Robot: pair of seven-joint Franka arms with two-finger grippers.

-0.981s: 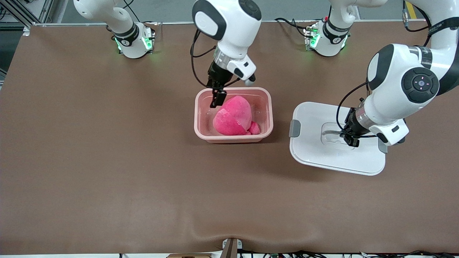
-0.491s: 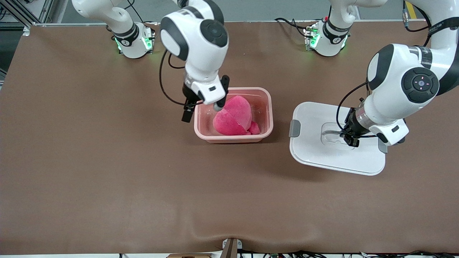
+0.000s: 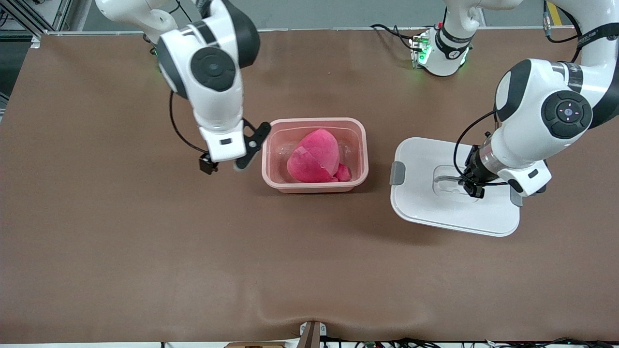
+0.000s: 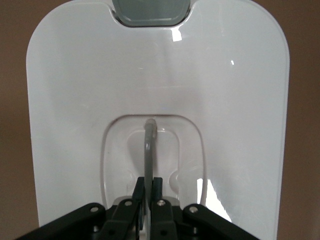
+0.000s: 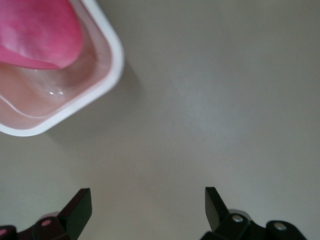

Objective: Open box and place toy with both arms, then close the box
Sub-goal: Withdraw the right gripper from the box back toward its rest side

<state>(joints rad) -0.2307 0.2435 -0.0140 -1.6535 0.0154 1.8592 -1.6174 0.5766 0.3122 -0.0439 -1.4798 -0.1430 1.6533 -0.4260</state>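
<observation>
Brown tabletop (image 3: 145, 251) filled pretty much the whole scene, with both arm bases up along its top edge. Box (image 3: 315, 186) sat open near the middle, and the toy (image 3: 314, 157) was already inside it, a hot-pink lump leaning toward the end nearer the left arm. Lid (image 3: 420, 208) was held well above the tabletop, off the box, toward the left arm's end and a bit nearer the front camera. Left end effector (image 3: 475, 189) was down in the lid's recessed top, pinched closed on the thin grey handle (image 4: 148, 150), and you could see that clearly from the left wrist view. Right end effector (image 3: 227, 166) was hanging over bare tabletop just beside the box, at the right arm's end of it, jaws spread wide and holding nothing.
</observation>
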